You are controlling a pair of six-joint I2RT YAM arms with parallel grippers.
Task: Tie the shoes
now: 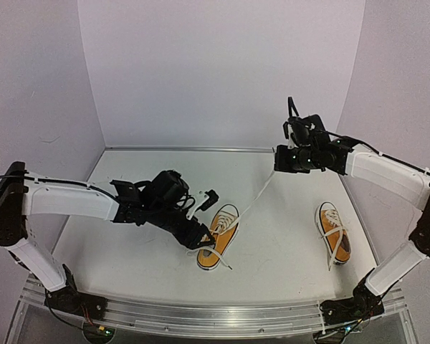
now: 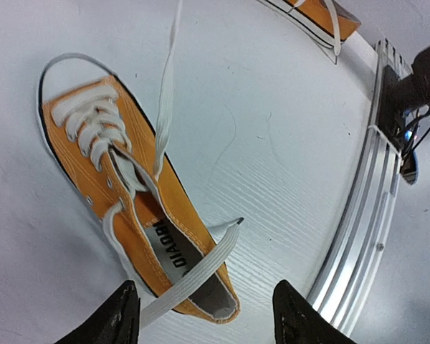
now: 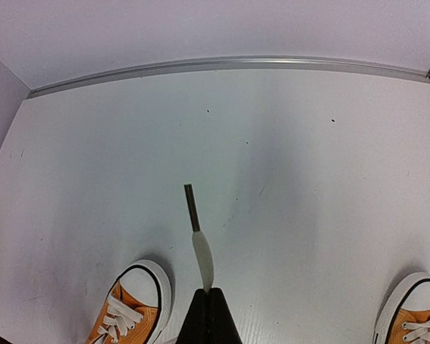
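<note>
The left gripper (image 2: 205, 287) hangs low over the heel of the left shoe (image 1: 219, 246), jaws wide and holding nothing. That shoe lies near the middle of the worktop (image 1: 279, 244), toe pointing away from the arms. One lace (image 1: 254, 201) runs taut from it up and to the right. The right gripper (image 3: 208, 301), raised above the worktop, has its jaws closed on the lace near the tip. The right shoe (image 1: 332, 233) lies well apart, laces loose.

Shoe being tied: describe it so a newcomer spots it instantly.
On the white table, look near the centre, beside the left end effector. That orange shoe has one lace stretched up to the right end effector; the other shoe has slack laces.
</note>
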